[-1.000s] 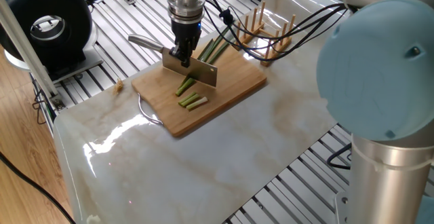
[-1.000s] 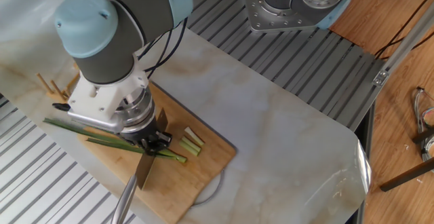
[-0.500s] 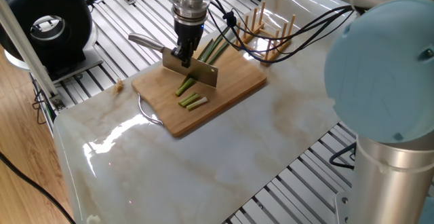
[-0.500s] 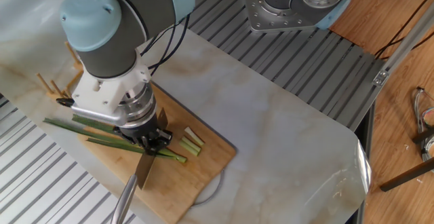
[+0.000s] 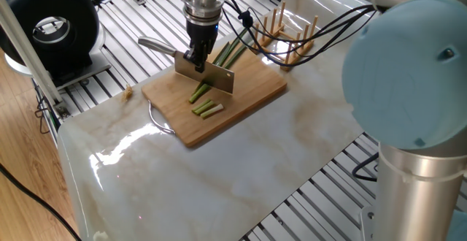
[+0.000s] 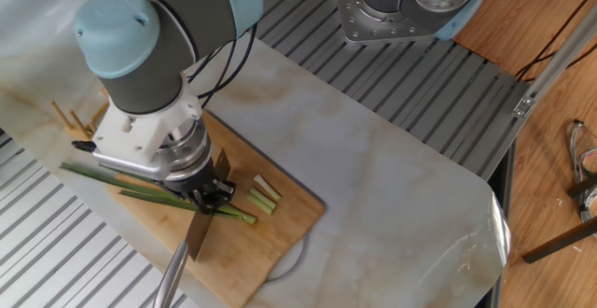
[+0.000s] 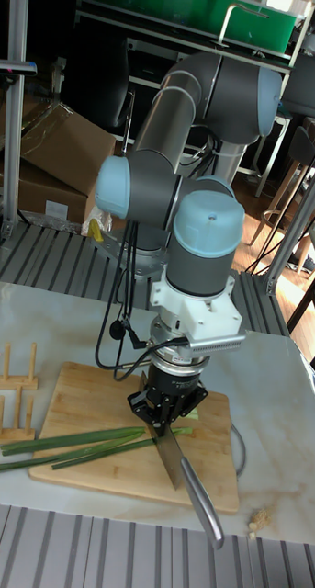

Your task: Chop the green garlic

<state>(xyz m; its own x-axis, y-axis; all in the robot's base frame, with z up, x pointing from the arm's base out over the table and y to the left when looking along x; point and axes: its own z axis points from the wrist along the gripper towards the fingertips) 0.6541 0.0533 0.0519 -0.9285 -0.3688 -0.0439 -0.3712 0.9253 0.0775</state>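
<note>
One knife stands on edge across the wooden cutting board, its steel handle jutting past the board's far-left edge. The single gripper is clamped on the top of the blade, fingers together around it.

The green garlic lies on the board under the blade: in the tall fixed view, three or so long dark-green stalks run from the knife toward the board's left edge and beyond it. On the near side of the blade one stub still lies against it, and three cut pieces lie side by side, just beyond, toward the board's near corner. In the other fixed view one of these pieces shows a pale end.

One wooden peg rack sits at the board's far-right corner.

The board rests on a glossy marbled counter, pale with tan veins, laid over a slatted aluminium frame. A round black device stands at the left, on the slats. The robot's own base is mounted past the counter's far edge in the other fixed view, with wood flooring to the right.
</note>
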